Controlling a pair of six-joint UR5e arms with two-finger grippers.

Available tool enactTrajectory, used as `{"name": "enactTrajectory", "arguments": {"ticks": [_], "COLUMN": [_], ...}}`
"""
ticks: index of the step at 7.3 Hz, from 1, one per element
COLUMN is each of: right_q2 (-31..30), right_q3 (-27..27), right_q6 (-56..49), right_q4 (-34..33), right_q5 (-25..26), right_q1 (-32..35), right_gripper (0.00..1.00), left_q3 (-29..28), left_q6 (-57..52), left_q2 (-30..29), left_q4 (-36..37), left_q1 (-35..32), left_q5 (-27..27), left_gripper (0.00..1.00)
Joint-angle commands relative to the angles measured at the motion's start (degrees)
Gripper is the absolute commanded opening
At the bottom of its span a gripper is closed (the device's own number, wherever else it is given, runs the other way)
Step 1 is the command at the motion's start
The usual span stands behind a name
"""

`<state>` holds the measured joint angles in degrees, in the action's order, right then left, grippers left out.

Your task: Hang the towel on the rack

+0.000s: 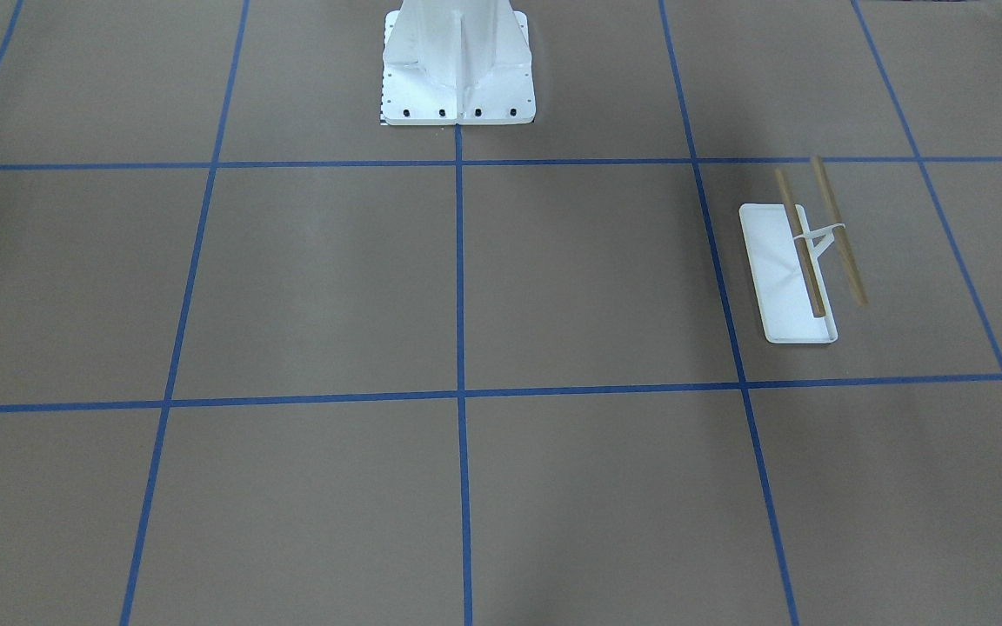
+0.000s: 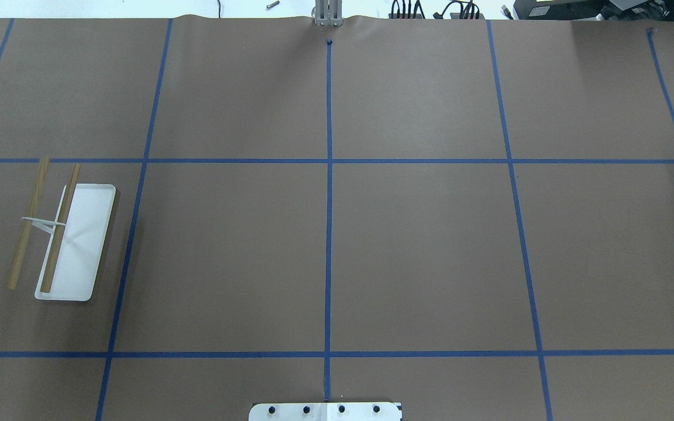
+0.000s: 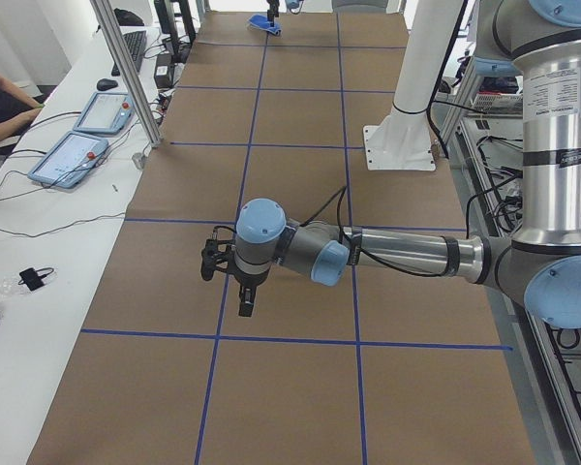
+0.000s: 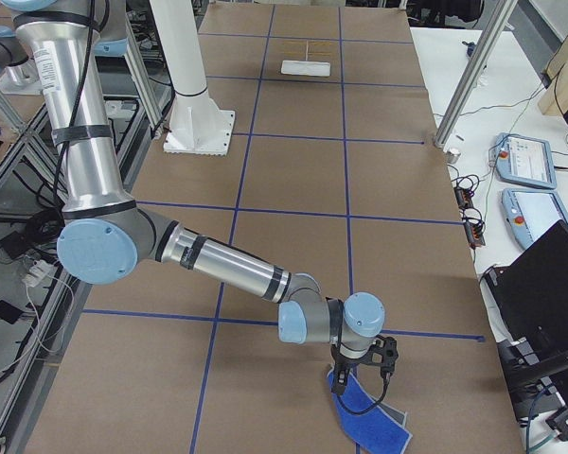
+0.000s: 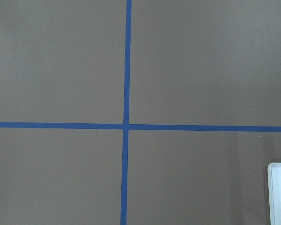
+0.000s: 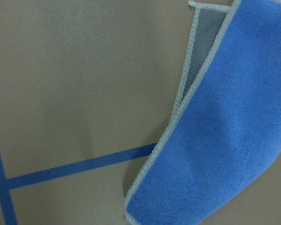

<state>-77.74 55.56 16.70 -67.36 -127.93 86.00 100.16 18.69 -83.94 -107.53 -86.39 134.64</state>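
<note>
Towel (image 4: 367,416) sits at the tabletop (image 2: 419,251) end on the robot's right, outside both the overhead and front-facing views. In the right side view its top edge meets the right gripper (image 4: 344,380), and the rest trails down and away from it. The right wrist view shows the towel (image 6: 215,140) folded over: blue face outward, a strip of grey reverse exposed at the top, pale stitched edging along the fold. It overlaps one blue tape line (image 6: 75,166).

Right gripper state: cannot be determined. Its fingers appear only in a side view, so the opening cannot be confirmed, but they are not holding the towel.

Left gripper (image 3: 244,308) points down over the tabletop, just beside a tape line, on the outstretched near arm in the left side view. State: cannot be determined. No object is seen at its tips.

Rack (image 2: 82,234) stands on the robot's left side of the tabletop, upright on its white base. Both rods are bare and run parallel. One rod crosses above the base; the other overhangs the tabletop beyond the base's outer long edge. A thin white support joins them at mid-length. The rack (image 1: 779,269) is well apart from the pedestal (image 1: 457,61) and from the towel. The left wrist view catches only a corner of the rack base (image 5: 280,194) at its lower right edge.
</note>
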Motion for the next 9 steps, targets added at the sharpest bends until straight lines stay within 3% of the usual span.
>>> {"name": "enactTrajectory", "arguments": {"ticks": [1,7,8,9], "right_q2": [0.31,-0.04,-0.04,-0.04], "right_q3": [-2.29,-4.23,-4.23,-4.32], "right_q6": [0.00,-0.09,-0.09,-0.09], "right_q4": [0.21,0.21,0.30,0.30], "right_q5": [-0.04,2.94,3.64,3.91], "right_q1": [-0.65,-1.62,-1.62,-1.62], "right_gripper": [1.00,1.00,0.83,0.58], "left_q3": [0.12,0.56,0.65,0.74], "left_q6": [-0.06,-0.06,-0.06,-0.06], "left_q2": [0.00,0.09,0.09,0.09], "left_q4": [-0.05,-0.05,-0.05,-0.05], "left_q1": [0.00,-0.18,-0.18,-0.18], "left_q5": [0.00,0.09,0.09,0.09], "left_gripper": [0.98,0.98,0.98,0.98]}}
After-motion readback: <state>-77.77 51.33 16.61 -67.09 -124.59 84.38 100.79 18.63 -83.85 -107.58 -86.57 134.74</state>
